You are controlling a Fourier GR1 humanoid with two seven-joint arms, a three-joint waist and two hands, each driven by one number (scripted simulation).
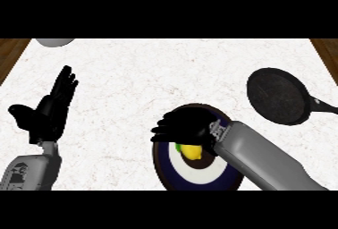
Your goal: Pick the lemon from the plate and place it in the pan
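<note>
Below right hand (186,127), lemon (191,152), on plate (198,181)

The lemon (191,151) lies on the plate (198,179) at the near middle of the counter (165,80); the pan (279,96) sits farther off, to the right.

White marbled counter (165,80), matt black pan (277,96).

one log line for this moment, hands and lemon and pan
phase: reach | right hand: over plate, above lemon | lemon: on plate | pan: empty, right of plate | left hand: open, resting at left
</note>
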